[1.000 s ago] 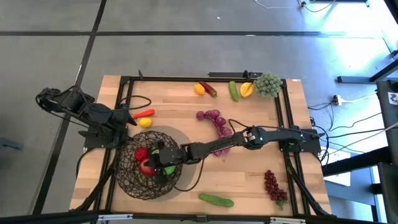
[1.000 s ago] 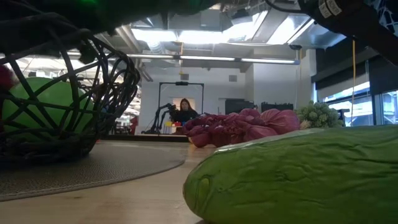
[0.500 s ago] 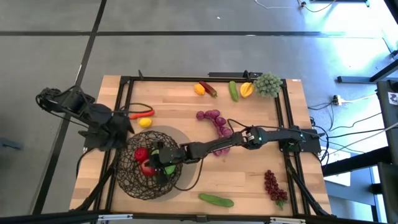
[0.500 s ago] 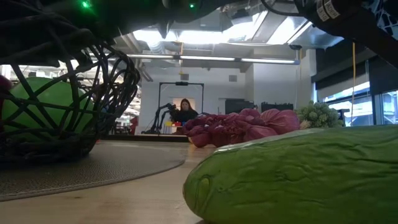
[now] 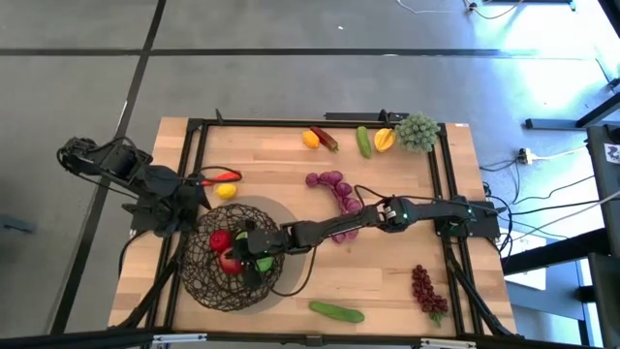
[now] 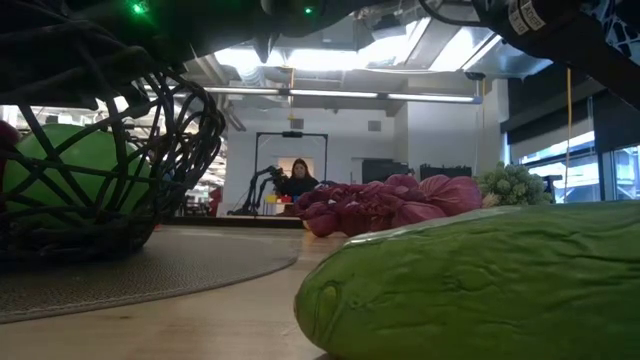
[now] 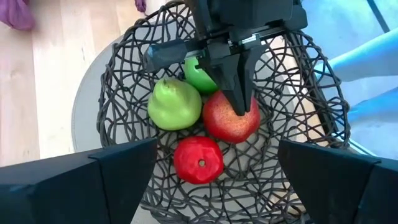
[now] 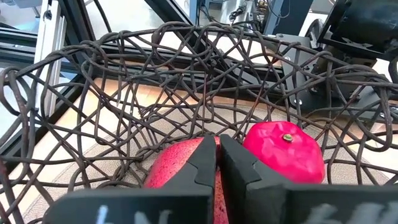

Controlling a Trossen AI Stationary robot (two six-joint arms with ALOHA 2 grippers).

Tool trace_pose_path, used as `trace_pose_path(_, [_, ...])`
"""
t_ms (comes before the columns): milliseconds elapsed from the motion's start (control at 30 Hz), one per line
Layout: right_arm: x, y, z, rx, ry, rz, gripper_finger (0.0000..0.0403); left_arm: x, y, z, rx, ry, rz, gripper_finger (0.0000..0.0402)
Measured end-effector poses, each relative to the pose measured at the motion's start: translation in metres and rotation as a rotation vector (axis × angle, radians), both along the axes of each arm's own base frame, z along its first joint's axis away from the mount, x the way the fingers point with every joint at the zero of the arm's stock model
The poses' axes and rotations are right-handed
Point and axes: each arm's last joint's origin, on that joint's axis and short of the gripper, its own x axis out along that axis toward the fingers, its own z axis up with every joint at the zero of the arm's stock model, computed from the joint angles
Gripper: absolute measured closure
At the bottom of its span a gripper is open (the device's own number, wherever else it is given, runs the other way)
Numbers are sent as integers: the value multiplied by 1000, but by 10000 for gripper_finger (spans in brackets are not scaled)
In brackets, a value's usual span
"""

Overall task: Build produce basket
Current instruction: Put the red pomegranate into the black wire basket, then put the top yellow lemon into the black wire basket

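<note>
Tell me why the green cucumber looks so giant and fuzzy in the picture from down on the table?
In the low view the cucumber lies right against the camera, so it fills the corner and goes soft; the ceiling lights behind glare white. In the high view the same cucumber looks small, and bluish light washes the floor at top right.

The right arm is stretched leftward, its hand (image 5: 254, 244) closed. The left hand (image 5: 190, 206) is held wide open at the left.
</note>
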Motion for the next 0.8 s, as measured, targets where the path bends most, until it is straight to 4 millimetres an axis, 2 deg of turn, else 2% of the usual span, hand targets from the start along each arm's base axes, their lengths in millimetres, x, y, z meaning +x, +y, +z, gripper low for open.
trace_pose_path(133, [0, -1, 0, 2, 1, -2, 383, 0, 0, 0, 0, 1, 0, 78])
trace_pose_path(467, [0, -1, -1, -27, 6, 6, 313, 0, 0, 0, -1, 1, 1, 78])
trace_pose_path(800, [1, 0, 3, -22, -31, 7, 308, 0, 0, 0, -11, 6, 14, 78])
